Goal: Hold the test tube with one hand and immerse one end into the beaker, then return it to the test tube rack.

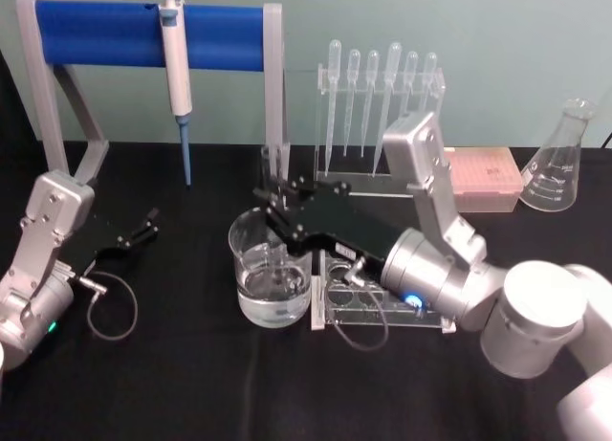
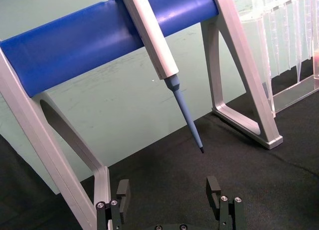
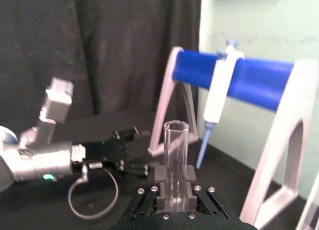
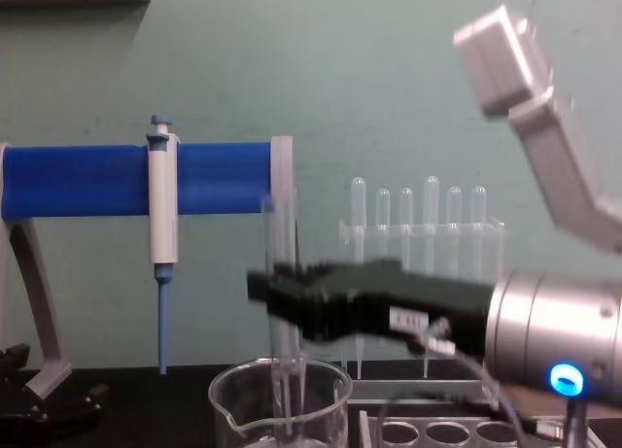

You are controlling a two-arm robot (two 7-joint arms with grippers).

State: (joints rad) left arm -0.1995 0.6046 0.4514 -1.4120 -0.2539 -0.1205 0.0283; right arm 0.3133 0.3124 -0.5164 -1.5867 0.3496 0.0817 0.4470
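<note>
The test tube (image 4: 281, 263) stands upright in my right gripper (image 4: 284, 300), which is shut on its middle. Its lower end reaches below the rim of the beaker (image 4: 282, 404); whether it touches the liquid I cannot tell. In the head view the right gripper (image 1: 279, 200) hovers over the beaker (image 1: 251, 269), which holds clear liquid. The right wrist view shows the open rim of the test tube (image 3: 175, 155) rising between the fingers of the right gripper (image 3: 175, 184). My left gripper (image 1: 145, 227) rests open on the table at the left, and in its wrist view the left gripper (image 2: 168, 195) holds nothing.
A white-and-blue pipettor (image 1: 175, 73) hangs from the blue-barred stand (image 1: 105, 25) behind the beaker. A pipette rack (image 1: 382, 97), a pink box (image 1: 483, 178) and a conical flask (image 1: 559, 164) stand at the back right. A clear holed rack (image 1: 382, 302) sits right of the beaker.
</note>
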